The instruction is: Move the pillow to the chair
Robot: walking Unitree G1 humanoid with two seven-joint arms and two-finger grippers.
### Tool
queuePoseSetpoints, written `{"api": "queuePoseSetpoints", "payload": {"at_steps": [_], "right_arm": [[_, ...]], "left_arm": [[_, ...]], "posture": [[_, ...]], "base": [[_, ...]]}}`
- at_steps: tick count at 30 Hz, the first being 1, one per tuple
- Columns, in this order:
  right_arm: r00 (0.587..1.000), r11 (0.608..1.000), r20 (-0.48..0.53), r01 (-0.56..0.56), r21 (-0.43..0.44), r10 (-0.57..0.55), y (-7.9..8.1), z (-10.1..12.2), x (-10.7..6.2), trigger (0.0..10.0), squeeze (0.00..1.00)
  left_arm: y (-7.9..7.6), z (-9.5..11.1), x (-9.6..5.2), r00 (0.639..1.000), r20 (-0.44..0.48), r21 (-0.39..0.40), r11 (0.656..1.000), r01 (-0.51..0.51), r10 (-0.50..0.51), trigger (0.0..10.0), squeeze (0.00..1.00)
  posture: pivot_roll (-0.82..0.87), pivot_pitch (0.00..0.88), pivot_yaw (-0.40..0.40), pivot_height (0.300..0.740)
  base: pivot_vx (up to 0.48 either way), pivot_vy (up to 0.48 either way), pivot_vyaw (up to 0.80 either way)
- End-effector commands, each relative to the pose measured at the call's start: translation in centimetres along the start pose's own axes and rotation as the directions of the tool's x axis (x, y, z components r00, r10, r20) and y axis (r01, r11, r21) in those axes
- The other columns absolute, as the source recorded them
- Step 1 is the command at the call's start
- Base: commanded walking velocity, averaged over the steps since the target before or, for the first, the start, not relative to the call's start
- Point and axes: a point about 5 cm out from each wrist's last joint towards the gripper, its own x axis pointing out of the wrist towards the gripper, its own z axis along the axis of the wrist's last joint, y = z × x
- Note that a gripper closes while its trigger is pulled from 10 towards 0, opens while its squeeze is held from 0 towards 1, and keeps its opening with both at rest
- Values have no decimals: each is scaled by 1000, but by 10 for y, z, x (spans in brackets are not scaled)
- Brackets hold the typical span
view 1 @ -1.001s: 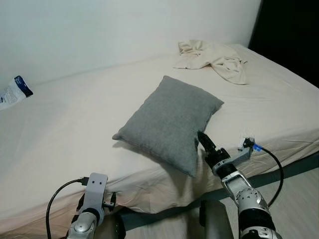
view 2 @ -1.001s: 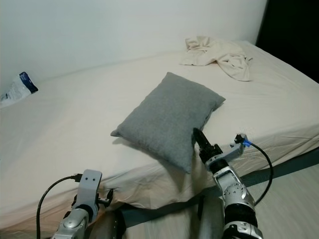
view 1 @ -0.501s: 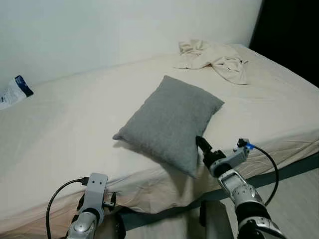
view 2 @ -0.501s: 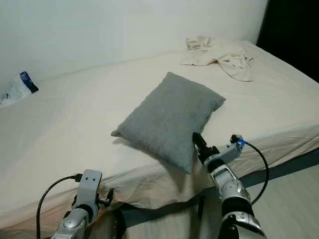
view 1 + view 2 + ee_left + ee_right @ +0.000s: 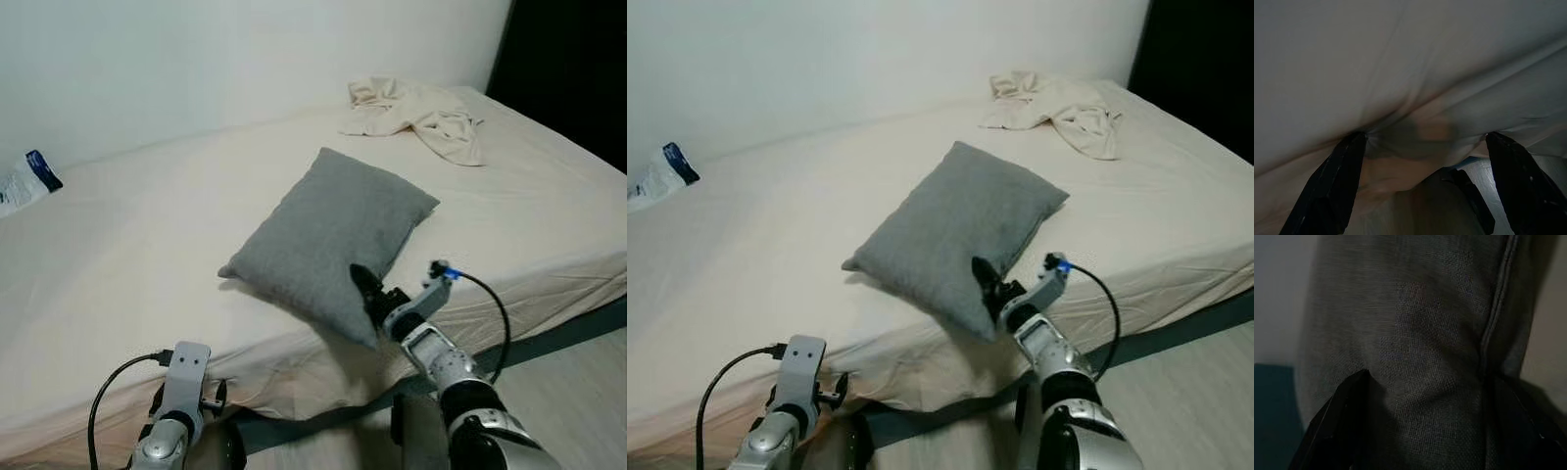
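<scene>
Head views: grey pillow [image 5: 333, 240] lies on bed [image 5: 127, 255], near front edge. Right gripper [image 5: 364, 290] placed at pillow's near corner; step judged as grasp approach. Counted: one pillow, one crumpled cloth [image 5: 416, 113], one packet [image 5: 22, 181]. No chair seen.

Left wrist view: left gripper [image 5: 1420, 191] held low, jaws spread, facing sheet overhang.

Right wrist view: jaws spread astride pillow corner, not clamped. Next move judged: closure on corner, then lift.

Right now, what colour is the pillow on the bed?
Plain grey; the pillow shows best in the left eye view, against the cream bed.
</scene>
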Motion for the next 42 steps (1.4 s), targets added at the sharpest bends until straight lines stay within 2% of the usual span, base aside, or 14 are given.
{"api": "queuePoseSetpoints", "payload": {"at_steps": [1,6,7,9,12,16,24,25,29,32,35,36,38,42], "right_arm": [[996,999,-82,47,13,-46,-1,-22,2,10000,0],[995,999,-97,-31,8,32,13,-22,8,10000,0],[990,996,-117,-86,-15,84,19,-24,10,0,0],[988,995,-121,-99,-20,96,20,-24,10,0,0],[967,985,-213,-156,-68,139,29,-33,12,0,0],[961,985,-252,-141,-105,110,30,-34,13,0,0],[973,990,-225,-79,-121,50,22,-24,11,0,0],[980,986,-197,-17,-164,-15,14,-20,9,0,0],[986,983,-164,2,-185,-33,11,-14,7,0,0],[991,982,-125,-61,-179,38,18,-8,8,0,0],[972,953,-59,-235,-190,227,41,4,7,0,0],[972,953,-59,-235,-190,227,41,4,7,0,0],[939,908,-54,-343,-242,340,59,9,2,0,0],[913,870,-72,-406,-281,403,70,8,-3,0,0]], "left_arm": [[5,0,0,1000,-14,25,1000,0,0,10000,0],[5,0,1,1000,-14,27,1000,2,-2,10000,0],[5,1,1,1000,-14,27,1000,2,-2,10000,0],[5,1,1,1000,-14,27,1000,2,-2,10000,0],[4,3,2,1000,-9,25,1000,2,-1,10000,0],[2,4,4,1000,-8,20,1000,4,-4,10000,0],[0,5,6,1000,-5,16,1000,9,-9,10000,0],[0,6,7,1000,-4,18,1000,11,-11,10000,0],[-1,8,8,1000,-1,19,1000,13,-13,10000,0],[-1,10,9,1000,3,18,1000,14,-14,10000,0],[-2,14,11,1000,15,8,1000,14,-14,10000,0],[-2,14,11,1000,15,8,1000,14,-14,10000,0],[-5,22,15,999,40,-10,1000,19,-19,10000,0],[-8,33,19,997,71,-26,999,22,-20,10000,0]], "posture": [[-46,135,98,493],[-47,131,99,493],[-47,130,97,493],[-47,130,97,493],[-50,126,95,493],[-56,121,93,493],[-61,118,95,493],[-65,116,97,493],[-68,113,96,493],[-68,113,96,493],[-73,105,92,493],[-73,105,92,493],[-77,93,88,493],[-78,85,82,493]], "base": [[0,0,0],[0,0,0],[0,0,0],[0,0,0],[0,0,0],[0,0,0],[0,0,0],[0,0,0],[0,0,0],[0,0,0],[0,0,0],[0,0,0],[0,0,0],[0,0,0]]}}
